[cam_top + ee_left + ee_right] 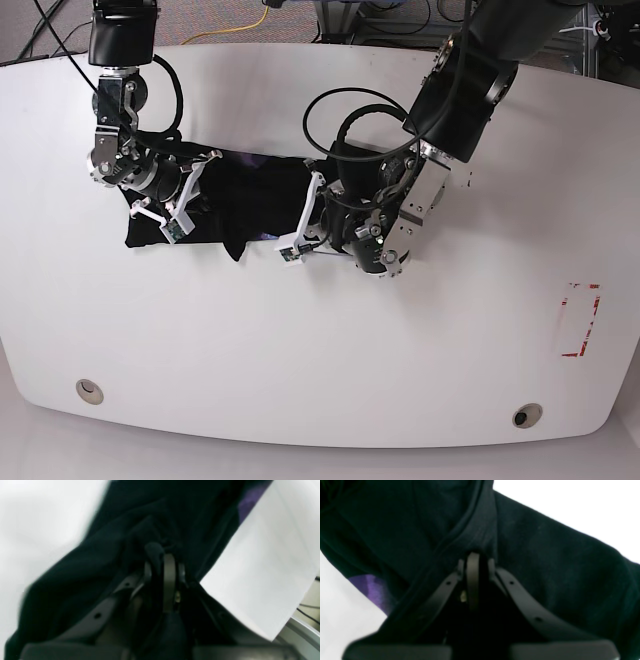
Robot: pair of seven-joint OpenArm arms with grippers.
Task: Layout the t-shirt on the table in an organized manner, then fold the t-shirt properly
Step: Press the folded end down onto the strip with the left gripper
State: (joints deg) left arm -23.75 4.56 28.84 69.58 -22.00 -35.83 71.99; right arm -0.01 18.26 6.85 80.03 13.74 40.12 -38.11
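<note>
A black t-shirt (215, 200) lies in a long folded strip on the far half of the white bench (320, 350), stretched between two robot arms; the left tool (163, 552) pinches its fabric; the right tool (475, 555) is clamped on a hem.

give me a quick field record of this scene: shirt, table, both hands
t-shirt: black, folded in a long, fairly smooth strip between the two arms
table: glossy white; red tape marks near one edge, round grommet holes along the near edge
left hand: shut on a fold of the t-shirt
right hand: shut on t-shirt fabric beside a ribbed seam
purple patch: shows at the shirt's edge in the right wrist view
fold status: under way
</note>
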